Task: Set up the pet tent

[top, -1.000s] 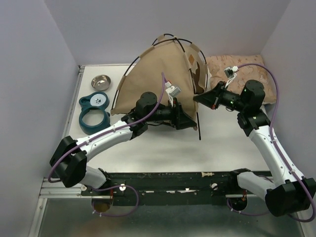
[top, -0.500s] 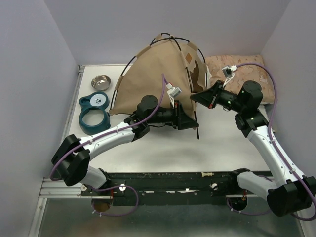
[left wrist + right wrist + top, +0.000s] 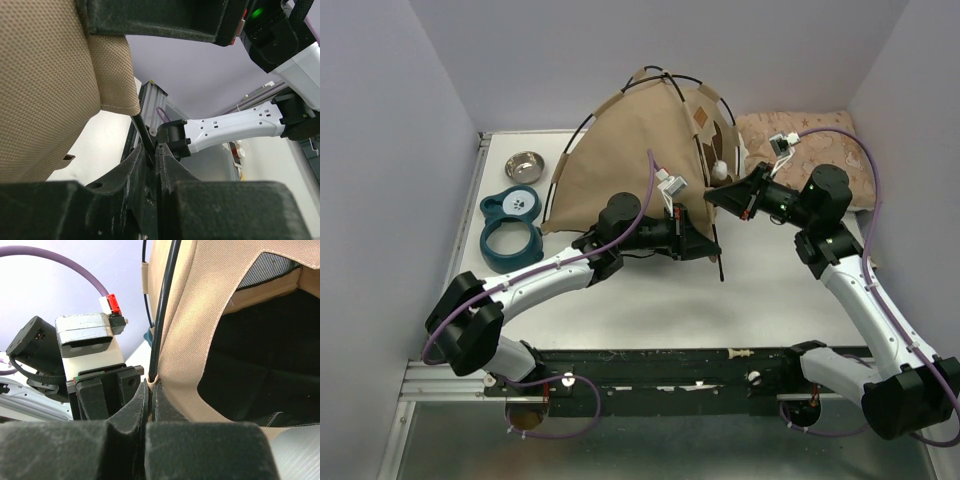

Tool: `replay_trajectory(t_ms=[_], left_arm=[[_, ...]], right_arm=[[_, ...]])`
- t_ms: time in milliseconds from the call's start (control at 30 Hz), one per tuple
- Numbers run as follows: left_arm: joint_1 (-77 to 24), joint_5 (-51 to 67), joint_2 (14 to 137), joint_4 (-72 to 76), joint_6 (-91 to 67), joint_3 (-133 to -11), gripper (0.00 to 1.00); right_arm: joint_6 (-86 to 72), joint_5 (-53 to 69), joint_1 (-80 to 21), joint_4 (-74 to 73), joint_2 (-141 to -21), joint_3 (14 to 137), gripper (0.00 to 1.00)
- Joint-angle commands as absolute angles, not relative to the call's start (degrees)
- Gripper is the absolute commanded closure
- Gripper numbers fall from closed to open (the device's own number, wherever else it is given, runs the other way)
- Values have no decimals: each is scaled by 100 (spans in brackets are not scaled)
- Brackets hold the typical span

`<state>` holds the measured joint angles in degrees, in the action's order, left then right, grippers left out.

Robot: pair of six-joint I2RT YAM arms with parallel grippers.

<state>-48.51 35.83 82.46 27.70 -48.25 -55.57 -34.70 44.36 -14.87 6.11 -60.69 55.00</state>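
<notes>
The tan pet tent point(image 3: 620, 160) stands at the back of the table, its black poles point(image 3: 578, 140) arched over the fabric. An orange-brown label point(image 3: 701, 119) and a white pom-pom point(image 3: 720, 171) show at its right front. My left gripper point(image 3: 705, 245) is shut on the lower end of a black pole point(image 3: 141, 129) at the tent's front corner; the tan fabric point(image 3: 45, 85) hangs just above it. My right gripper point(image 3: 717, 196) is shut on a pole point(image 3: 162, 310) and its fabric loop at the edge of the tent's dark opening point(image 3: 260, 365).
A pink patterned cushion point(image 3: 800, 140) lies at the back right behind the right arm. A steel bowl point(image 3: 524, 165) and a teal ring toy point(image 3: 511, 228) sit at the left. Walls close in the back and both sides.
The left gripper has closed on the pole, and the tent stands much as before. The white pom-pom now shows at the opening. Little moved in the last half second.
</notes>
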Motion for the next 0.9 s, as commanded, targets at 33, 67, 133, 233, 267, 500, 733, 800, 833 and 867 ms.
replay_trajectory(t_ms=[33,67,133,233,267,500,733,800,833,867], left_arm=[[-4887,3472,8349,2883,-4904,-5625,74],[-4887,3463,8341,2857,-4896,-5616,73],[-4878,3410,8341,2848,-4895,-5608,70],[-4887,3358,8341,2778,-4887,-5616,69],[-4878,3384,8341,2803,-4895,-5608,73],[-4869,3524,8341,2926,-4921,-5678,100],[-4527,4042,8218,2865,-5071,-5748,100],[-4421,4323,8253,3031,-5255,-5739,100],[-4386,4411,8270,3128,-5334,-5739,100],[-4360,4473,8271,3155,-5387,-5748,100]], right_arm=[[-3489,4298,-1564,1020,-5933,5467,99],[-3507,4289,-1564,1020,-5941,5475,99],[-3507,4298,-1564,1020,-5933,5475,99],[-3507,4289,-1573,1002,-5933,5458,99],[-3498,4298,-1582,1002,-5933,5458,99],[-3463,4420,-1608,1098,-5950,5432,99],[-1955,4790,-1521,-217,-5749,5862,29],[-1505,4650,-1398,-596,-5512,5758,22],[-1312,4676,-1284,-719,-5372,5644,20],[-1101,4597,-1153,-869,-5248,5573,17]])
